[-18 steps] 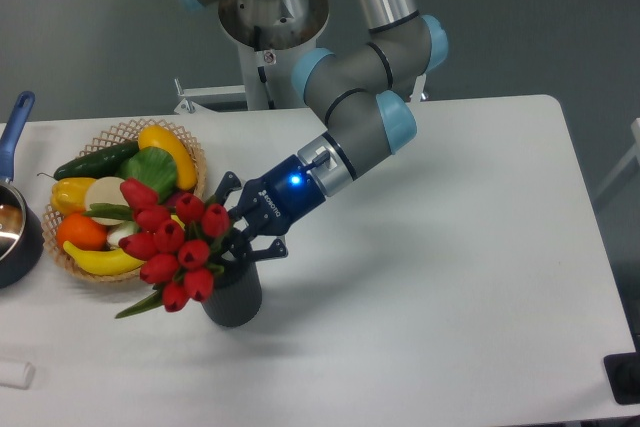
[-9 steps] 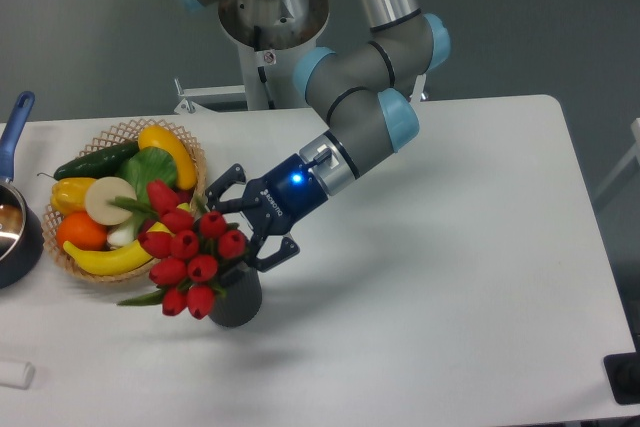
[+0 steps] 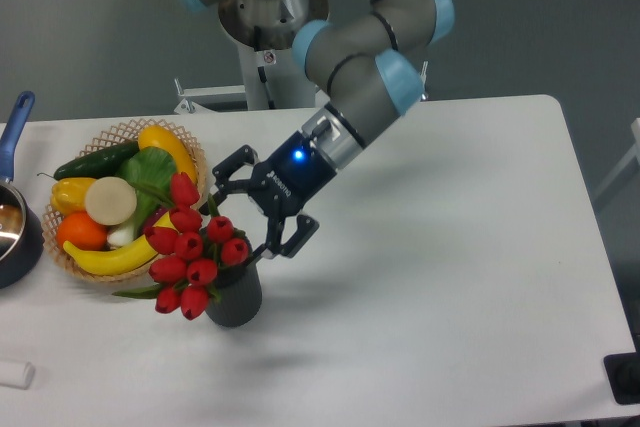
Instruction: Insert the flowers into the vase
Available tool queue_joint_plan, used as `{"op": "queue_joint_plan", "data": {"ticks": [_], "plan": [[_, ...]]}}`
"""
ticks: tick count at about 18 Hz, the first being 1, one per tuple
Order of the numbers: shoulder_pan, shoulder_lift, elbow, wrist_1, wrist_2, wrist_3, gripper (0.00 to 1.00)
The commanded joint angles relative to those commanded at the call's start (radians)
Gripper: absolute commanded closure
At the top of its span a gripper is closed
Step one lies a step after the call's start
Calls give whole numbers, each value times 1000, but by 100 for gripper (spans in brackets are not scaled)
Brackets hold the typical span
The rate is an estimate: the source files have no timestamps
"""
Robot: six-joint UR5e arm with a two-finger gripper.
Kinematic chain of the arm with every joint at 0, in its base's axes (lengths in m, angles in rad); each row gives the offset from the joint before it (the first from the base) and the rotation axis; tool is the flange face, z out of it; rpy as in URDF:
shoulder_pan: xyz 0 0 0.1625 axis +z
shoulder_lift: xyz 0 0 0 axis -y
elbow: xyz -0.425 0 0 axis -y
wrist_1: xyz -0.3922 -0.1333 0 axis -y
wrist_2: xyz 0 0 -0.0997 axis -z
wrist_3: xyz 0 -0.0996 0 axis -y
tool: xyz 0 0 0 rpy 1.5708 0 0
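Note:
The flowers (image 3: 190, 247), a bunch of red tulip buds with green leaves, stand with their stems in the vase (image 3: 236, 302) and lean out to the left over its mouth. The vase is a small dark grey cylinder standing upright on the white table, just in front of the basket. My gripper (image 3: 248, 219) hovers just above and to the right of the vase mouth. It is open, its dark fingers spread wide, and nothing is between them. The lower stems are hidden inside the vase.
A wicker basket (image 3: 118, 130) of colourful fruit and vegetables sits directly left of the vase. A dark pot (image 3: 14, 242) with a blue handle is at the left edge. A small white object (image 3: 14, 374) lies front left; a black object (image 3: 625, 377) sits front right.
My gripper has opened off the stems and drawn back up and to the right. The flowers stay in the vase and have tipped slightly more upright.

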State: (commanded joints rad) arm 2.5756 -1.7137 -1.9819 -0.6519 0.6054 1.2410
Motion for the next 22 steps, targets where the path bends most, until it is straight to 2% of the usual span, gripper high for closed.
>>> {"op": "queue_joint_plan", "data": {"ticks": [7, 11, 15, 16, 17, 19, 22], "plan": [[3, 100, 8, 0, 279, 0, 0], [14, 137, 52, -2, 497, -8, 0], [95, 195, 60, -24, 700, 0, 0], [109, 213, 66, -47, 733, 2, 0], [126, 229, 71, -95, 764, 18, 0], [161, 258, 87, -176, 813, 139, 0], [196, 281, 170, -358, 838, 257, 0]]}}
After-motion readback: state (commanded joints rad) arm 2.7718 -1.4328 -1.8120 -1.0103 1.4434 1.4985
